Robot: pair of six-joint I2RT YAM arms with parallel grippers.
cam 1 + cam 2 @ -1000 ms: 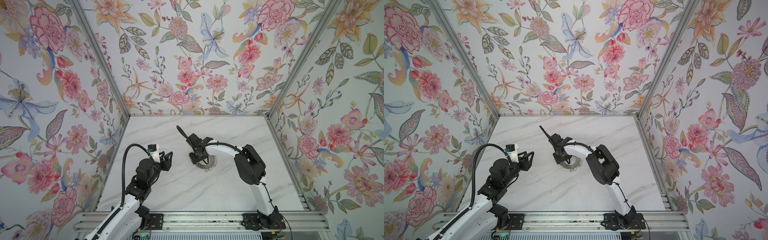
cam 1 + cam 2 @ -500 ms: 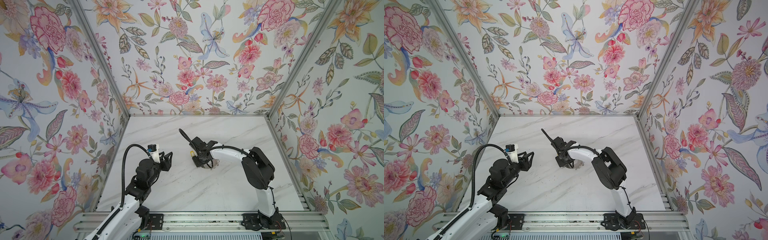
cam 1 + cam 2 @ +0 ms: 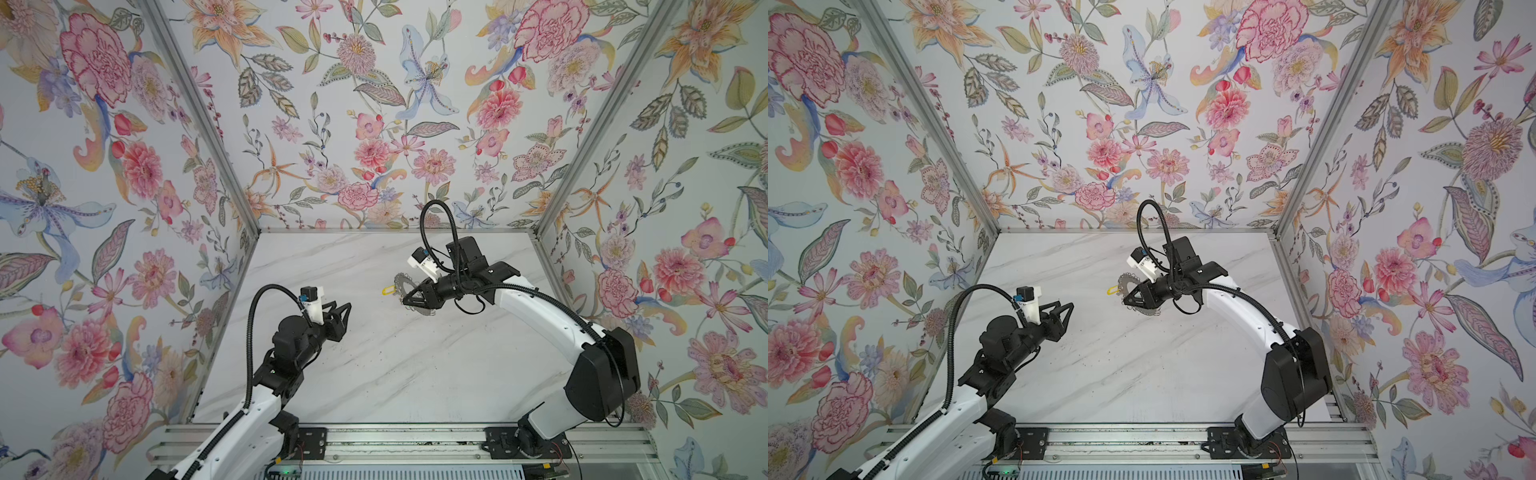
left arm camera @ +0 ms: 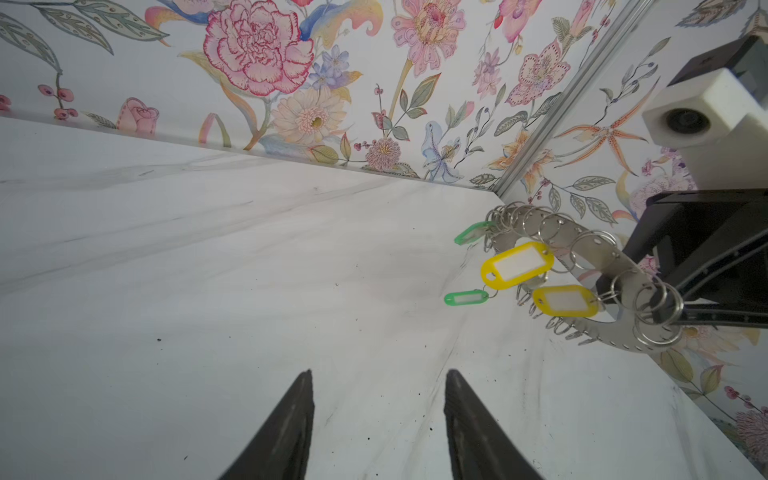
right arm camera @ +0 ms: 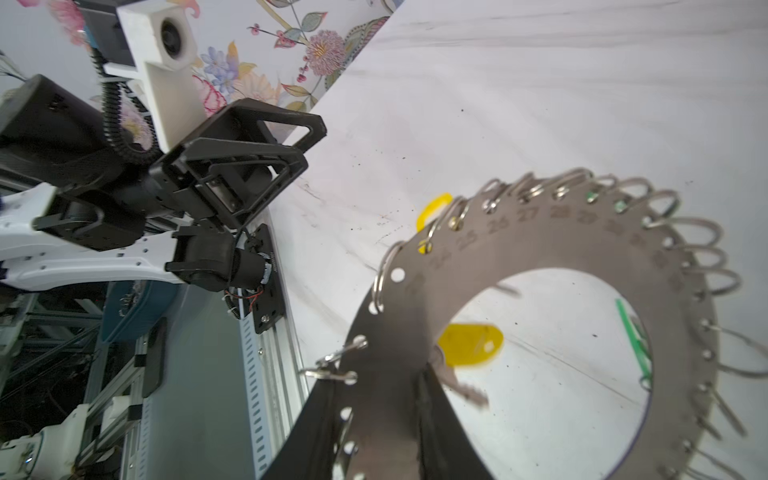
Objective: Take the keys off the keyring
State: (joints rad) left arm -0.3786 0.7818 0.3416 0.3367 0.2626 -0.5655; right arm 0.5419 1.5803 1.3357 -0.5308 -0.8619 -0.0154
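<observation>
right gripper (image 3: 409, 300) clamped on the rim of the keyring (image 3: 406, 286), holding it tilted clear of the marble table (image 3: 415, 365), near the centre in both top views; keys hang from its wire loops by tags, two yellow (image 4: 517, 265) and green ones (image 4: 466, 298); key blades mostly hidden; left gripper (image 3: 344, 309) empty, jaws partly apart, left of centre in both top views, well apart from the ring, pointing toward it.

Left gripper (image 3: 341, 308) fingers (image 4: 291, 424) parted, empty; right gripper (image 3: 409, 300) fingers clamped, raised.
</observation>
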